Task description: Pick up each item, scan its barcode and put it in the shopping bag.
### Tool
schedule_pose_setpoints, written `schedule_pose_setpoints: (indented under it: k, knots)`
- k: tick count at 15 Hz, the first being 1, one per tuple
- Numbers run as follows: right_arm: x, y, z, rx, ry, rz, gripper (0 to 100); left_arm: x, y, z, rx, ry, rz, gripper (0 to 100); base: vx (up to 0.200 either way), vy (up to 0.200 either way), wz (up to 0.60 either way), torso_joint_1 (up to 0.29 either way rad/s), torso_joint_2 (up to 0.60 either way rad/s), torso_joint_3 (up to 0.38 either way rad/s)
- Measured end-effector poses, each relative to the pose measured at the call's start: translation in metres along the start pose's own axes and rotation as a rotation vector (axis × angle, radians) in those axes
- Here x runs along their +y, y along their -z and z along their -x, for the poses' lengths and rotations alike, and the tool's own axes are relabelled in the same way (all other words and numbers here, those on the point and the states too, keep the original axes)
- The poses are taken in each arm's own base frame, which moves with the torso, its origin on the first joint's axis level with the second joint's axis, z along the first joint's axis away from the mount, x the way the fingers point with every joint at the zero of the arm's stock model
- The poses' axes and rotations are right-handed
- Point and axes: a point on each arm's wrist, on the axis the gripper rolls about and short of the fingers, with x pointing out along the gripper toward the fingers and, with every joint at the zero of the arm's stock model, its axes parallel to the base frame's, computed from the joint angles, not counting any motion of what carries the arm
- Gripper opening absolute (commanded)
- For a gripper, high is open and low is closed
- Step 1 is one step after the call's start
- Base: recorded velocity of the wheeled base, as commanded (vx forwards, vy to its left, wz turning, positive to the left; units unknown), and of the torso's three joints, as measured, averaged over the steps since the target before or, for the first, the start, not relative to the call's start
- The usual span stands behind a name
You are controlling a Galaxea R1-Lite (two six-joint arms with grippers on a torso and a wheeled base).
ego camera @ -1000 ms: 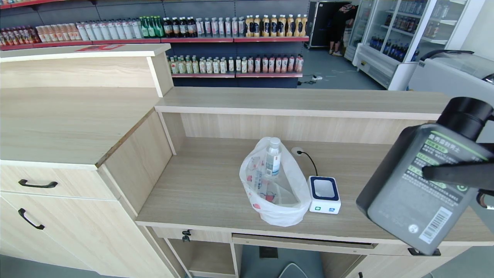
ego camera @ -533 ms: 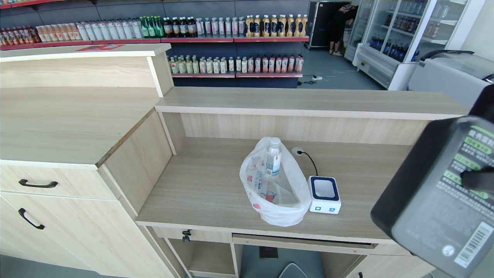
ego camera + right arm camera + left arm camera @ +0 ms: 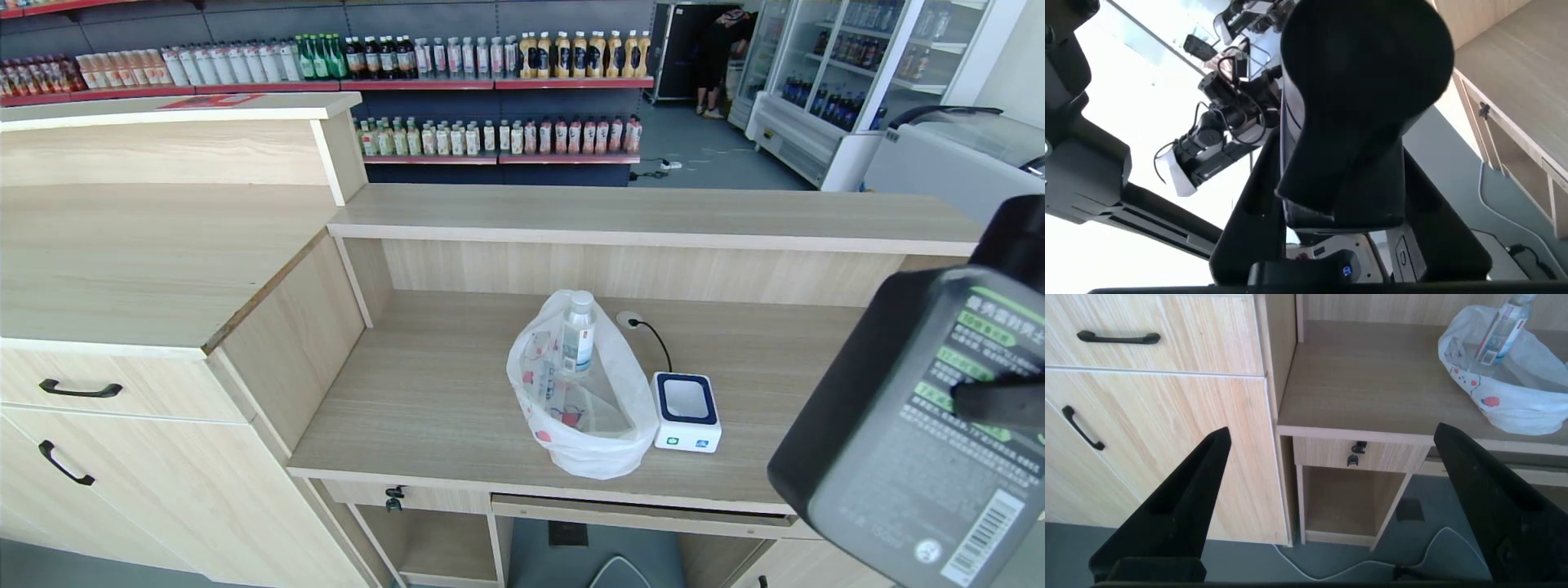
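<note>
Aloft, dark bottle gripped between right jaws, cap end uppermost

bright, even store light in head view, soft shadows under the counter ledge. right wrist view is backlit: background blown white, bottle a black silhouette.

The right gripper is held high on the robot's right, close before the head camera. Its black fingers clamp opposite sides of a dark grey plastic bottle with a black cap, which sits tilted, cap uppermost. The left gripper is held well above the height of the table top, its two fingers spread wide apart.
</note>
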Motion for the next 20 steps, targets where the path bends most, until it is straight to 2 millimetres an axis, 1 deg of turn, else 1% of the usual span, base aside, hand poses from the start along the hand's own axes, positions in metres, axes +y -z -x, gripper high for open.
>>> schedule_pose_setpoints:
  k: [4, 20]
  knots:
    - [-0.0052, 0.0085, -0.0016, 0.019, 0.008, 0.018, 0, 0.0000, 0.0000, 0.0000, 0.000, 0.001, 0.000, 100, 0.000, 0.000, 0.00, 0.000, 0.00, 0.000]
    - [-0.0076, 0.0093, -0.0022, 0.021, 0.015, 0.013, 0, 0.0000, 0.0000, 0.0000, 0.000, 0.000, 0.000, 100, 0.000, 0.000, 0.00, 0.000, 0.00, 0.000]
